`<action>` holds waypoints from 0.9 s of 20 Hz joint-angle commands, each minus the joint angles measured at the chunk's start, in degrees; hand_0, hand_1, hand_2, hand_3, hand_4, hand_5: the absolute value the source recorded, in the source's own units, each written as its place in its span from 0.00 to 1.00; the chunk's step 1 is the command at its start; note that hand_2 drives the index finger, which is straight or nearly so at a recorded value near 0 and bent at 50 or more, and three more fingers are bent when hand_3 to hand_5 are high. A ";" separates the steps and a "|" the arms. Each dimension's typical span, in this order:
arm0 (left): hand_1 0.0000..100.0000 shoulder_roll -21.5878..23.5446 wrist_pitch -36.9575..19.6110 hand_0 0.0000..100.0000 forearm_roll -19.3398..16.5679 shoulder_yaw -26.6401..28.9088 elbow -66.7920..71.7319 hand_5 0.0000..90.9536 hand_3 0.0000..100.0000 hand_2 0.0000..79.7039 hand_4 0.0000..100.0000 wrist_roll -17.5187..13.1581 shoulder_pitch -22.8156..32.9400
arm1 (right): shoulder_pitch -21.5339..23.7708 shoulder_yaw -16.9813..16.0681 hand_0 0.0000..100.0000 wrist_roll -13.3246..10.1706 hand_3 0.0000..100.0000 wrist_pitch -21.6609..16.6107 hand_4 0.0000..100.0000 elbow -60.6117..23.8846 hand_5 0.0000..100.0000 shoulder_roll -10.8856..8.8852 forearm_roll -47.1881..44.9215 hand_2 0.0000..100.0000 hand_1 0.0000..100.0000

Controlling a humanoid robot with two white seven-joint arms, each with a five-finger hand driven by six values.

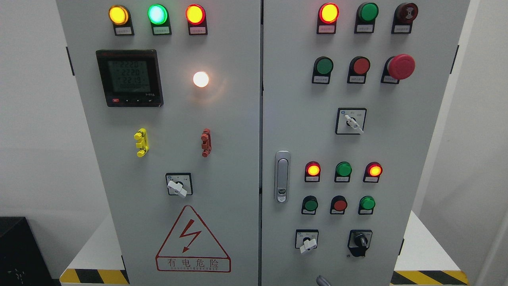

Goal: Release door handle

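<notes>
Door handle (282, 176) sits flush and untouched at the left edge of the right cabinet door (357, 246), beside the seam. Neither hand's fingers can be judged; only a grey tip (323, 281) shows at the bottom edge. Releasing looks done; any retreat should draw straight back, clear of the switches.

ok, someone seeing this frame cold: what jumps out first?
Probably the red mushroom emergency-stop button at the right door's upper right, and the glowing white indicator lamp beside the digital meter on the left door. Then the red lightning warning triangle at the left door's bottom. The silver door handle stands untouched; only a grey gripper tip shows at the bottom edge.
</notes>
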 commanded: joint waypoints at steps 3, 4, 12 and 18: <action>0.00 0.00 0.01 0.00 0.00 -1.23 -1.14 0.00 0.09 0.03 0.01 0.02 0.00 | 0.62 0.43 0.41 0.33 0.04 0.06 0.05 -0.30 0.03 -0.14 -1.44 0.00 0.24; 0.00 0.00 0.01 0.00 0.00 -1.23 -1.14 0.00 0.09 0.03 0.01 0.02 0.00 | 0.62 0.51 0.41 0.33 0.04 0.06 0.05 -0.30 0.03 -0.14 -1.44 0.00 0.24; 0.00 0.00 0.01 0.00 0.00 -1.23 -1.14 0.00 0.09 0.03 0.01 0.02 0.00 | 0.36 0.69 0.40 0.33 0.04 0.06 0.05 -0.30 0.03 -0.05 -1.44 0.00 0.24; 0.00 0.00 0.01 0.00 0.00 -1.23 -1.14 0.00 0.09 0.03 0.01 0.02 0.00 | 0.09 0.69 0.40 0.25 0.06 0.24 0.12 -1.44 0.10 -0.14 -1.26 0.00 0.24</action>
